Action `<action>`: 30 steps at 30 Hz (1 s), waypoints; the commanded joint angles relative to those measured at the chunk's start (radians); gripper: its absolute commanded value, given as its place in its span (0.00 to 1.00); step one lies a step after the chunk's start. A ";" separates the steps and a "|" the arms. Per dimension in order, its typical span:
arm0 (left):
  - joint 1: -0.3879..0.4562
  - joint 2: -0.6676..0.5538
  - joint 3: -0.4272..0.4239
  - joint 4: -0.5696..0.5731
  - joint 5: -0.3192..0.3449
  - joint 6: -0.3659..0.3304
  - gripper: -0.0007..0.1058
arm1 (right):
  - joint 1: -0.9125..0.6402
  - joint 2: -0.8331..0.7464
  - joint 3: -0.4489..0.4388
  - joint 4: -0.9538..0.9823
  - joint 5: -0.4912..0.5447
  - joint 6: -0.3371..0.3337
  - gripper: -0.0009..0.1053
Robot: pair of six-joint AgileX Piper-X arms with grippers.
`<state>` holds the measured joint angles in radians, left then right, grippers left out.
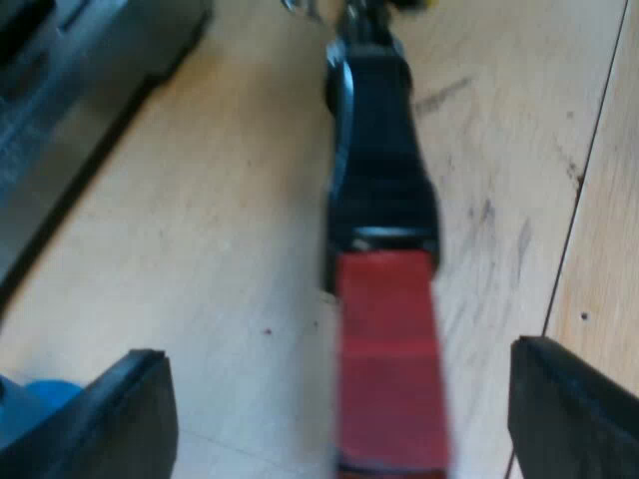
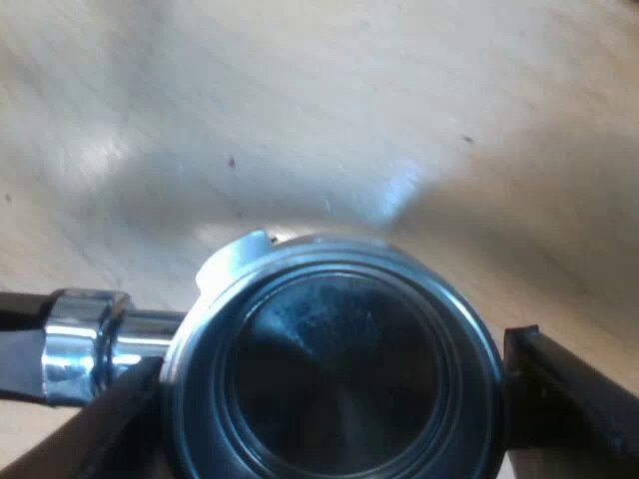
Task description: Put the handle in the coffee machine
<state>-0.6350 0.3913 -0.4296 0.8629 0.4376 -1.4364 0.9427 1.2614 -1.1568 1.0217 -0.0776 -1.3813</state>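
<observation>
While right fingers clasp the holder over the wooden table, left fingers gape around its handle.

Warm light on the wooden table, soft shadows, bright glare on the metal holder.

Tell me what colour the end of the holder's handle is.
The handle's end is red; best in the left wrist view.
</observation>
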 commanded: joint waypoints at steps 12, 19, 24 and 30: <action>-0.092 0.125 0.010 -0.066 -0.040 0.013 0.66 | 0.006 -0.014 -0.016 -0.042 -0.015 0.025 0.01; -0.092 0.193 0.010 -0.097 -0.045 0.013 0.66 | 0.006 -0.014 -0.016 -0.042 -0.010 0.025 0.01; -0.092 0.194 0.010 -0.140 -0.046 0.013 0.66 | 0.006 -0.014 -0.016 -0.042 -0.010 0.023 0.01; -0.092 0.194 0.010 -0.136 -0.046 0.017 0.53 | 0.006 -0.014 -0.016 -0.042 -0.010 0.023 0.01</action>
<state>-0.7221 0.5904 -0.4186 0.7358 0.4009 -1.4291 0.9463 1.2614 -1.1568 0.9922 -0.0819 -1.3527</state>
